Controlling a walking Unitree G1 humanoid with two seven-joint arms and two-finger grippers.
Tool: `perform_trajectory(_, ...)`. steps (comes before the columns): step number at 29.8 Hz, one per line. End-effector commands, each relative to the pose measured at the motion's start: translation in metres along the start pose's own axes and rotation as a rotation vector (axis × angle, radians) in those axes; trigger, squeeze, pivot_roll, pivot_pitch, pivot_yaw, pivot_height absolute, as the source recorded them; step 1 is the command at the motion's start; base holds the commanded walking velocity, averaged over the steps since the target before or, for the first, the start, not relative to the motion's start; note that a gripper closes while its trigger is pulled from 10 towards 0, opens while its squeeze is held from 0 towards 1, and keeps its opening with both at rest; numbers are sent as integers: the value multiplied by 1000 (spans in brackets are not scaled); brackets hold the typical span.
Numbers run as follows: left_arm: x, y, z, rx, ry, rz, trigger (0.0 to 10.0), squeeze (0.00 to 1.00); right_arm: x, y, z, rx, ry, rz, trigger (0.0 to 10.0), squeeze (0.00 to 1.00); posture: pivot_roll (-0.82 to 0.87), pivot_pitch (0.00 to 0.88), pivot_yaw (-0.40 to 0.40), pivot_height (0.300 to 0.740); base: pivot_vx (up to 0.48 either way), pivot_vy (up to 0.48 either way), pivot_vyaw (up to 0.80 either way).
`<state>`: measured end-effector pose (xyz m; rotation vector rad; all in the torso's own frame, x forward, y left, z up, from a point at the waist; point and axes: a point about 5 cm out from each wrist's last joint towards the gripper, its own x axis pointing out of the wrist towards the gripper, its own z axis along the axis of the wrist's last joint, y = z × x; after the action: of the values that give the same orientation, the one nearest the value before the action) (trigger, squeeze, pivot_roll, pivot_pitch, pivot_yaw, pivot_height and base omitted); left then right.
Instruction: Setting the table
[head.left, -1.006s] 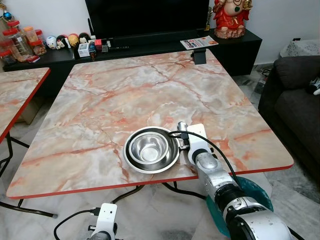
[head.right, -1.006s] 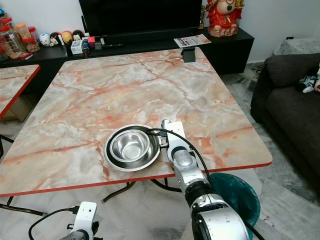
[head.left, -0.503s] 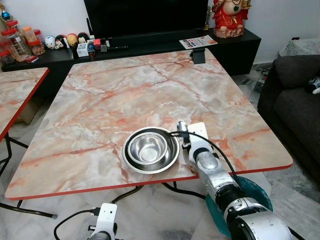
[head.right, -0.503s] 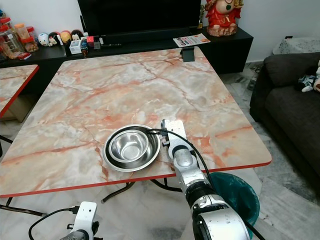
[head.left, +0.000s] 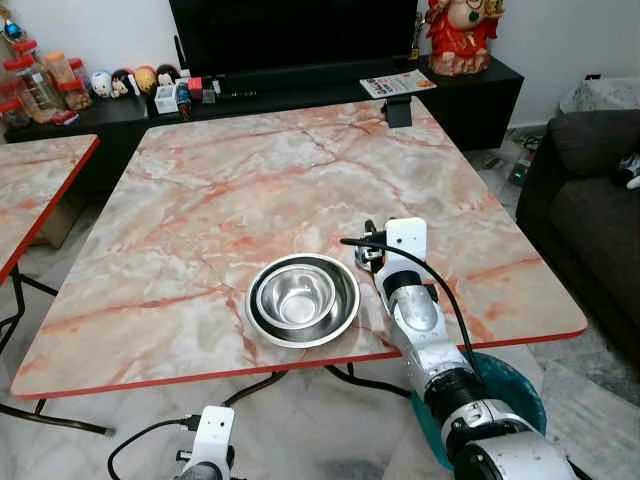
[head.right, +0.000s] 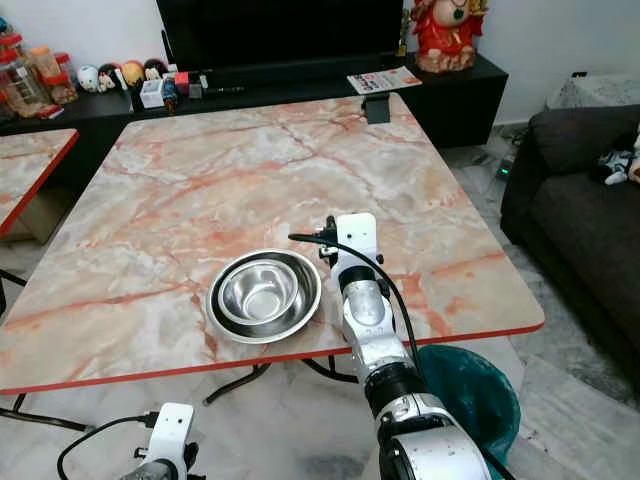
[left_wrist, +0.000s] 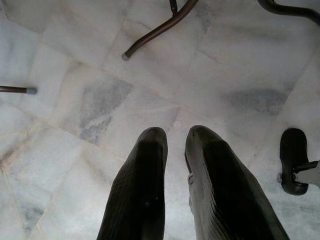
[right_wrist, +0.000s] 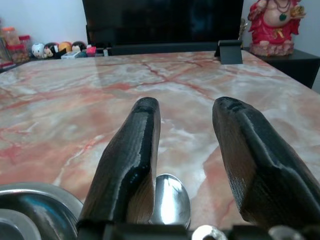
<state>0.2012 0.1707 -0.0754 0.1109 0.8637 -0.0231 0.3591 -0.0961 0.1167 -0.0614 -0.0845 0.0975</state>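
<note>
A steel bowl (head.left: 295, 297) sits inside a wider steel dish (head.left: 342, 322) near the front edge of the marble table (head.left: 250, 180). My right gripper (head.left: 367, 250) hovers just right of the dish, a little above the tabletop. In the right wrist view that gripper (right_wrist: 190, 107) is open, and a steel spoon (right_wrist: 170, 200) lies on the marble below the gap, close to one finger (right_wrist: 135, 150). The dish rim (right_wrist: 35, 192) shows beside it. My left gripper (left_wrist: 176, 135) hangs idle over the floor with its fingers slightly apart.
A second marble table (head.left: 40, 180) stands at the left. Behind are a black TV cabinet (head.left: 300, 85) with jars and toys, and a black stand (head.left: 398, 112) on the far table edge. A dark sofa (head.left: 590, 200) is at the right; a teal bin (head.left: 512, 385) sits below the front corner.
My right gripper has risen from the dish's right rim and shifted slightly toward the far side. Bowl and dish have stayed put.
</note>
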Motion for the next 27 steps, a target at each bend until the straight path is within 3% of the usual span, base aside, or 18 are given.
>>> perform_trajectory(1, 0, 3, -1, -25, 0, 4, 10000, 0, -3, 4, 0, 13, -18, 13, 10000, 0, -66, 1, 78, 740, -315, 0, 0)
perform_trajectory(14, 0, 3, 0, -26, -7, 3, 10000, 0, -6, 6, -1, 18, -38, 20, 10000, 0, -66, 1, 78, 740, -328, 0, 0)
perform_trajectory(27, -1, 6, -2, -28, -3, 18, 10000, 0, -15, 6, -13, 7, -6, 40, 10000, 0, -61, 5, 72, 740, 0, 0, 0)
